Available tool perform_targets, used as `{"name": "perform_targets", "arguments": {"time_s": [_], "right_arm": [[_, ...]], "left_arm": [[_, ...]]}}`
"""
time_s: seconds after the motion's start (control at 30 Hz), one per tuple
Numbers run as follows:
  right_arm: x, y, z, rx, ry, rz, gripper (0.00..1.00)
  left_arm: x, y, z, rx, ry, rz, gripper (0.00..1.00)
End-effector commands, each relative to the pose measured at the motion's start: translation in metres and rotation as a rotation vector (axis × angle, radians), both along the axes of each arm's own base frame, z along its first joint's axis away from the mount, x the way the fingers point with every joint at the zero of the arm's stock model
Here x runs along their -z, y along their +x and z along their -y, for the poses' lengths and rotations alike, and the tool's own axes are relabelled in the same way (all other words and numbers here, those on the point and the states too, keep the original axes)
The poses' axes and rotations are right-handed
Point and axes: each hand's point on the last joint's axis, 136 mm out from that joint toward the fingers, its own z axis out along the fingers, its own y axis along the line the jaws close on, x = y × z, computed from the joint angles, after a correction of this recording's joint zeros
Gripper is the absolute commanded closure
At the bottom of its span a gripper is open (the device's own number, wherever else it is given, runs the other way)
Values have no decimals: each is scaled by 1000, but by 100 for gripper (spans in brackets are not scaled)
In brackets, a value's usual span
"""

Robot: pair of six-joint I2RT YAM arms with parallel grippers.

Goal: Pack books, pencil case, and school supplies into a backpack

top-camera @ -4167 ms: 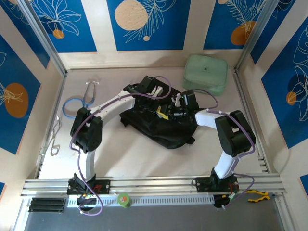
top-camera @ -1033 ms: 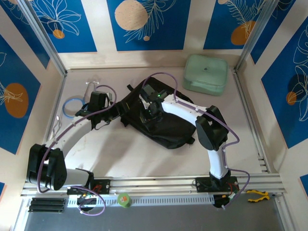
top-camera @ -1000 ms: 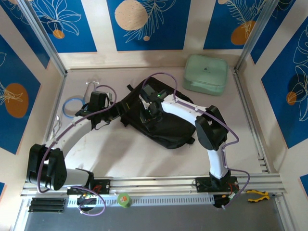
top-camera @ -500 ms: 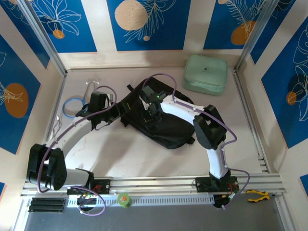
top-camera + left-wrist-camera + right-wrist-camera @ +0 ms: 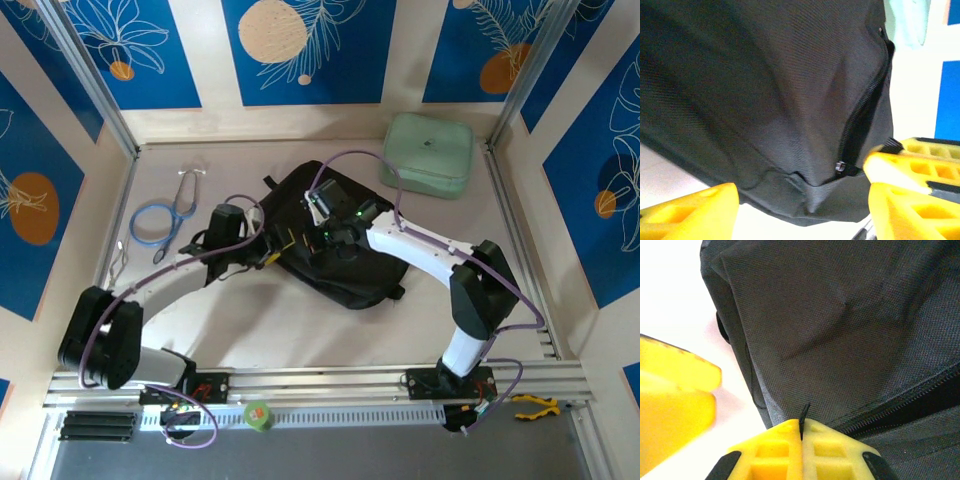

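The right hand pinches the zipper pull on the black backpack; the left hand gapes wide beside it.

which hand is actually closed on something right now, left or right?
The right hand: it is shut, pinching a thin black tab beside the zipper of the backpack. The left hand is spread wide, holding nothing.

black backpack, mint pouch, blue stethoscope
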Motion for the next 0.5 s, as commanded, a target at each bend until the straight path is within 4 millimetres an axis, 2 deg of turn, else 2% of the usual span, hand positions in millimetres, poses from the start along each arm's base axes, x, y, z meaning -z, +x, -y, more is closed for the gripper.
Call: {"name": "perform_targets", "arguments": {"time_s": [0.0,0.27,0.47], "right_arm": [[-18,0,-6,25,75,31,100],[-22,-3,-2,48,103,36,100],[-22,-4,5,69,108,43,100]], "left_arm": [[2,-1,19,27,-59,-7,37],[16,3,44,48,-74,-56,56],[29,8,50,40,-47,-87,70]]}}
